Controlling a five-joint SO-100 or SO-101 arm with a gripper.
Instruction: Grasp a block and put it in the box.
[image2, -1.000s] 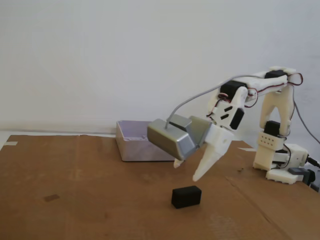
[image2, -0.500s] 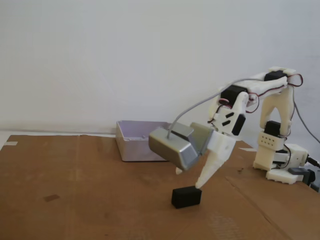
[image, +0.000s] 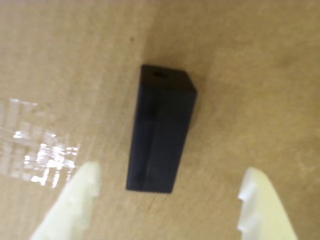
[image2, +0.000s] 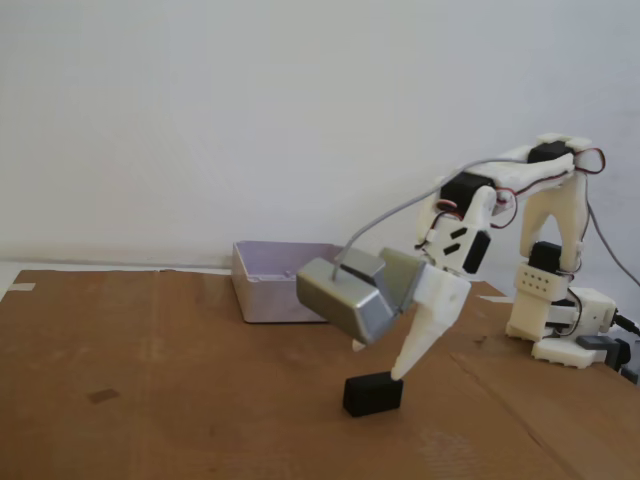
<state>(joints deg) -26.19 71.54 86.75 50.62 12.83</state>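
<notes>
Fingers (image: 82, 200) spread apart straddle the block (image: 161, 127) on brown cardboard (image2: 180, 400) before a white wall (image2: 250, 110).

Wrist view blurred — gripper (image: 167, 200) fingers cut off below, perhaps clear of the block (image: 160, 130).

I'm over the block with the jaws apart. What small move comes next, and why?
Probably ease straight down a little more, then close. In the wrist view the block lies lengthwise between the open gripper, whose jaws stand well clear of its long sides. In the fixed view one fingertip sits at the block's top edge, so the jaws likely do not yet straddle its sides enough for a firm pinch.
</notes>
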